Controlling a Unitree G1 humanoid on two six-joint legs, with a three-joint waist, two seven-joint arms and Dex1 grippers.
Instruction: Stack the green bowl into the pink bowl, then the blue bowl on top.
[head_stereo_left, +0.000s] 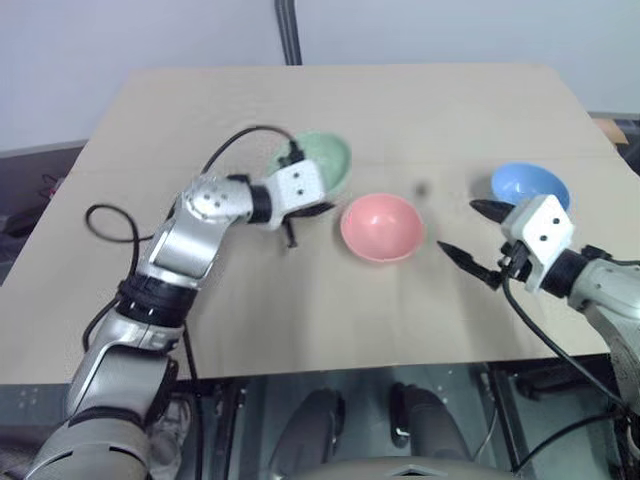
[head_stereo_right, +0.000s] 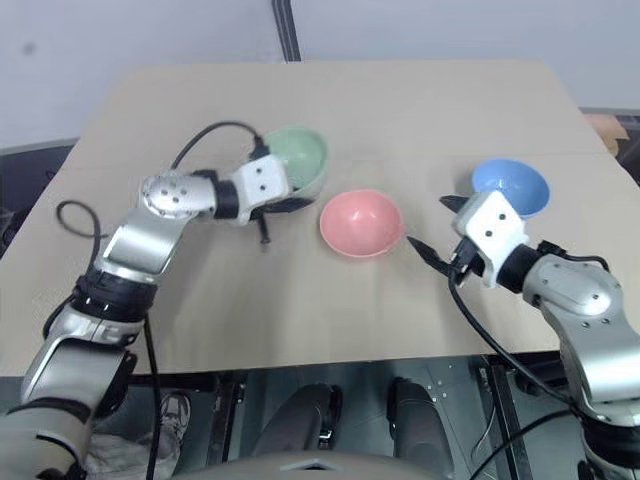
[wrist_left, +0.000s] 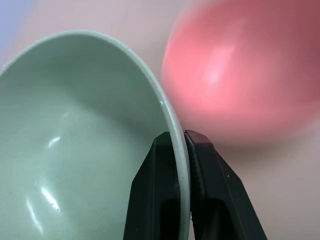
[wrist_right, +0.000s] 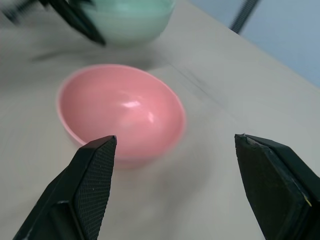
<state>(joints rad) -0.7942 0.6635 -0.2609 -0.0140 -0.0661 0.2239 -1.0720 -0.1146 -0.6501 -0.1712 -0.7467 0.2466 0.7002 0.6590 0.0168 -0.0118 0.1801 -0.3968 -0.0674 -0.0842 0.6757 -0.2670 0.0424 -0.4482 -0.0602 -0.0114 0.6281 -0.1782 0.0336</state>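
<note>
Tan tabletop (head_stereo_left: 300, 320) against pale wall, three bowls laid out across it. Green bowl (head_stereo_left: 328, 160) toward far left of the group, tilted, apparently just off the surface; rim pinched between the two fingers (wrist_left: 160, 190) of left end effector (head_stereo_left: 308, 212), one finger inside the wall and one outside, closed tight on it. Pink bowl (head_stereo_left: 381, 226) upright at centre, near the green one, not touching, empty. Blue bowl (head_stereo_left: 530, 185) upright to the right, apart from the pink bowl, untouched. Right end effector (head_stereo_left: 470, 232) between pink and blue bowls, jaws spread wide, holding nothing, pointed toward the pink bowl; black fingers (wrist_right: 90, 185) frame that bowl in right wrist view. Step in hand, judged: first stacking move, green bowl gripped and on its way to the pink one. Next move calls for: carry green bowl across and over the pink bowl's mouth, level it so base points down, centre it, lower until nested, then release. Rim pinch on a smooth plastic wall likely to let the bowl swing or slip; slow transfer advisable. Clearance needed for the inner finger on release, else risk of dragging the bowl back out. Right end effector close to the pink bowl's side; possible crowding during the drop. Blue bowl left for afterward.
</note>
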